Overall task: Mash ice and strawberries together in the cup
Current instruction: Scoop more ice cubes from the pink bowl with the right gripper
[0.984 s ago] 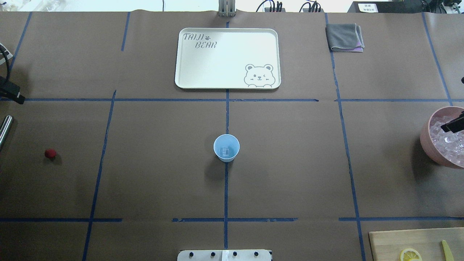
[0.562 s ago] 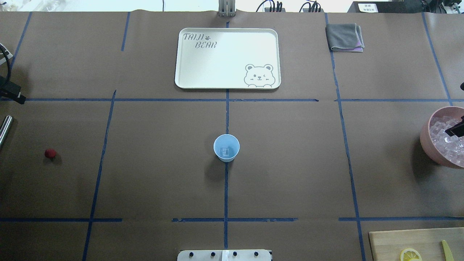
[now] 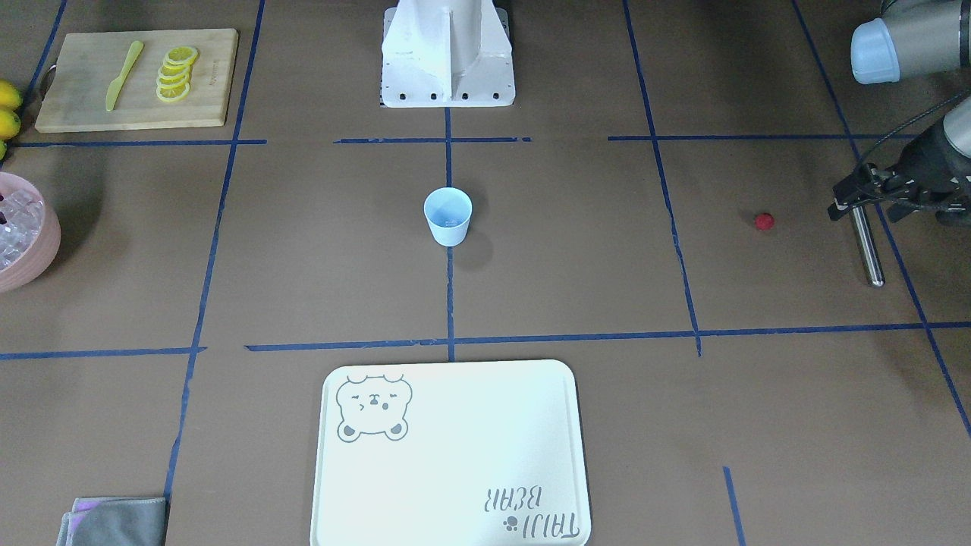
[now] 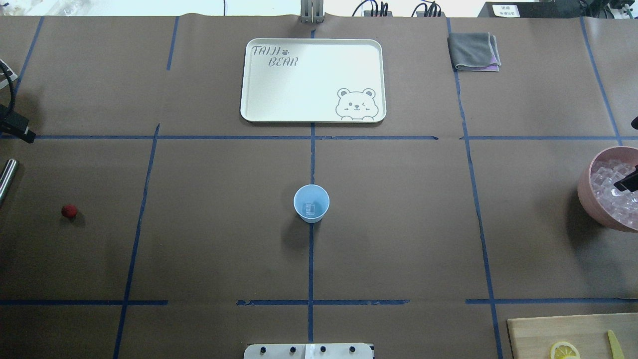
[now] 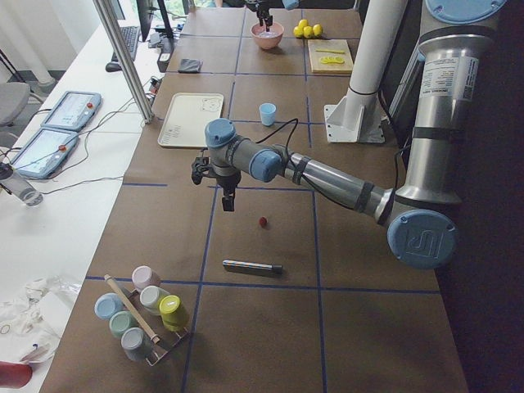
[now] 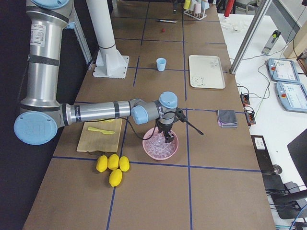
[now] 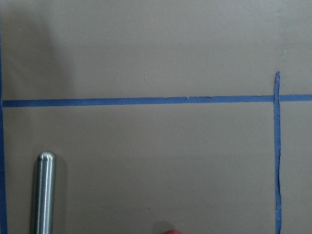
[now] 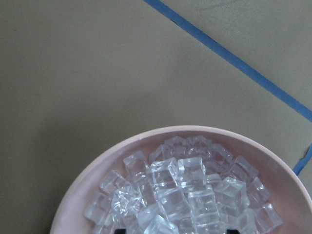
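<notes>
**A:** Item one: cup (image 4: 311,202), upright at table centre, one ice cube (image 4: 310,209) inside. Strawberry (image 4: 69,211) well apart, near the steel rod (image 3: 866,246). Reason?

**B:** Loading looks unfinished. Right gripper (image 4: 627,182) is over the pink bowl (image 4: 585,192) of ice (image 8: 180,192), and left gripper (image 5: 228,199) hovers near the berry. Neither grips anything. Change: the right tip has slid toward the view's edge. Cup and berry are unmoved.

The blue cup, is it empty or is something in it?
Nearly empty: the upright cup holds a clear ice cube; the strawberry lies far outside it.
</notes>
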### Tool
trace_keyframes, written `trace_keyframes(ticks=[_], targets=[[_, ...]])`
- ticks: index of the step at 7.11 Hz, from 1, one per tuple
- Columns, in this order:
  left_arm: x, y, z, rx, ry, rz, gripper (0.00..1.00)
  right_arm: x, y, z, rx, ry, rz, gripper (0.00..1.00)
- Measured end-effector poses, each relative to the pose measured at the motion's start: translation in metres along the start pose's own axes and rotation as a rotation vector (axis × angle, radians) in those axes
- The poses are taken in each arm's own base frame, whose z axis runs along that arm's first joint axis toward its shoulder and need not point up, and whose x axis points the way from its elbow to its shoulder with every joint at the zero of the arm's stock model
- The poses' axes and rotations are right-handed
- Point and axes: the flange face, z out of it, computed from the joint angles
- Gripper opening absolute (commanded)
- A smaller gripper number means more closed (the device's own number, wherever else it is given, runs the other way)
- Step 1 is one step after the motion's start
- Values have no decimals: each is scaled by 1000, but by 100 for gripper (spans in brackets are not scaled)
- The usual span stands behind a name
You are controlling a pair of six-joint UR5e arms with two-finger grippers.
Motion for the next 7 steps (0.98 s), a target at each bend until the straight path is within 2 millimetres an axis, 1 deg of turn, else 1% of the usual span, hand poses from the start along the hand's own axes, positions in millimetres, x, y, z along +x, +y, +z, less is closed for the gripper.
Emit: trace_keyframes(ticks=[4,7], targets=[[-1,0,1,-1,-1,0,100,0,1,11,-22,-7,0,70],[-1,0,1,-2,-1,2,100,-5,0,19,-36,-14,-11,67]])
